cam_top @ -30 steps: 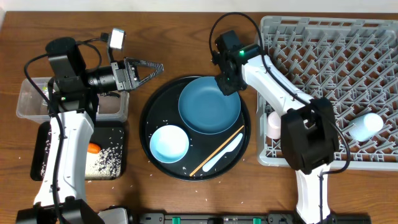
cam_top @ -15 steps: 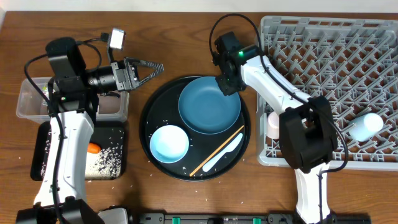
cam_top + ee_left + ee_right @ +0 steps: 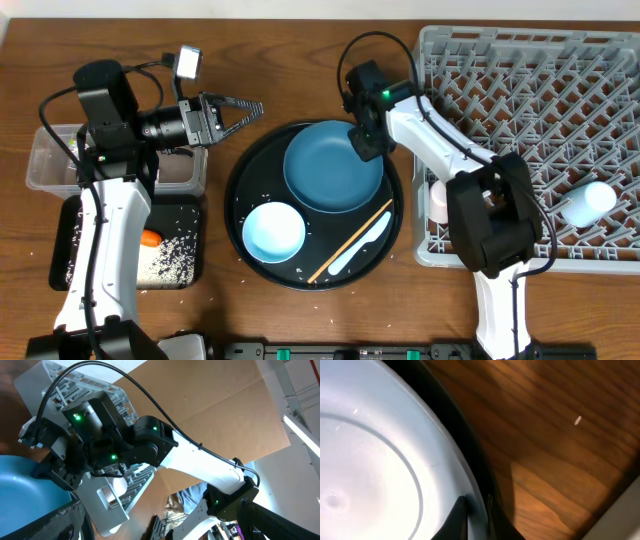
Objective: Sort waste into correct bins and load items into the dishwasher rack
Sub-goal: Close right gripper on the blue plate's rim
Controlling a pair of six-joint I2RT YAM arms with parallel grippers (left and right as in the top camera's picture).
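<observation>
**Right tool** [image 3: 363,147]: pressed together on the upper right rim of the dark-blue plate [image 3: 330,170]. In the right wrist view its two dark fingertips [image 3: 461,512] sit close on either side of that rim. Only the tips show, cut off by the lower frame edge, and the plate looks washed-out and pale there. The plate lies in the round black tray [image 3: 234,190] at the middle of the bench [image 3: 300,60]. Whether the pinched edge is lifted off the tray cannot be told.

**Left tool** [image 3: 250,112]: spread wide and empty, held above the bench just left of the round black tray.

**Round black tray, other contents:** the bowl [image 3: 272,230] sits at lower left. The white spoon [image 3: 368,238] and chopstick [image 3: 335,254] lie side by side at lower right.

**Rack** [image 3: 530,80]: at the right end of the bench, cut off at the right frame edge. The pale pink cup [image 3: 440,200] stands at its left edge, largely hidden by the right arm [image 3: 490,215]. The light blue cup [image 3: 588,203] lies on its side near the right edge and looks almost white.

**Bins:** the clear tub [image 3: 45,160] is half covered by the left arm [image 3: 105,220], and its contents cannot be made out. The flat black tray [image 3: 190,215] lies in front of it and carries rice grains [image 3: 165,258]. Only an orange end of the carrot [image 3: 150,238] shows beside the arm.

**Left wrist view:** the right arm reaches across the middle of the frame, and the plate is a blue sliver at lower left. The grip point is dark and hard to make out.
</observation>
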